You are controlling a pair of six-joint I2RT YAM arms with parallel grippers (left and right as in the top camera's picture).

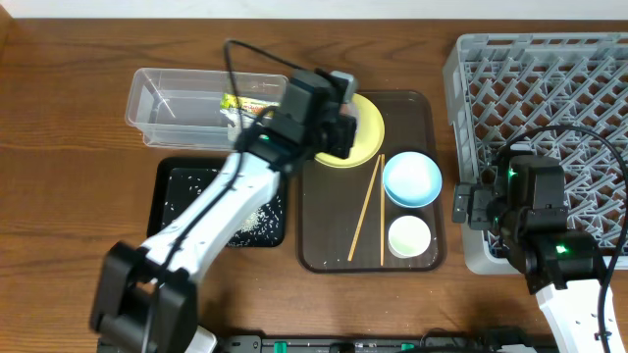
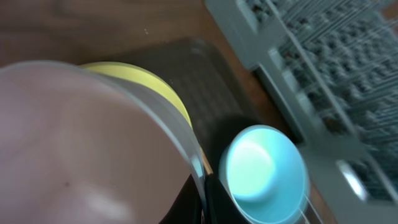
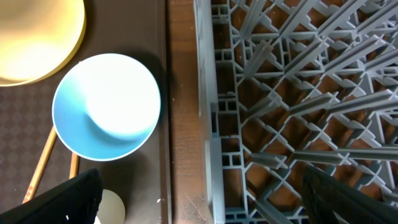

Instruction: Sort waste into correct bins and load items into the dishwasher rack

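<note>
L gripper (image 1: pixel 337 126) clamped on white bowl (image 2: pixel 74 149) over yellow plate (image 1: pixel 368 142) at brown tray's (image 1: pixel 412 118) 11 o'clock; R gripper (image 3: pixel 202 202) jaws wide apart at dish rack's (image 1: pixel 549 88) 8 o'clock edge.

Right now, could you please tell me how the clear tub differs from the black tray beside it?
The clear tub is see-through with tall walls; the black tray is opaque and shallow. The tub holds a green wrapper, while the tray holds scattered rice grains. The tub sits farther back; the tray lies in front of it, nearer the robot. Both are rectangular, similar in footprint, and lie left of the brown serving tray.
</note>
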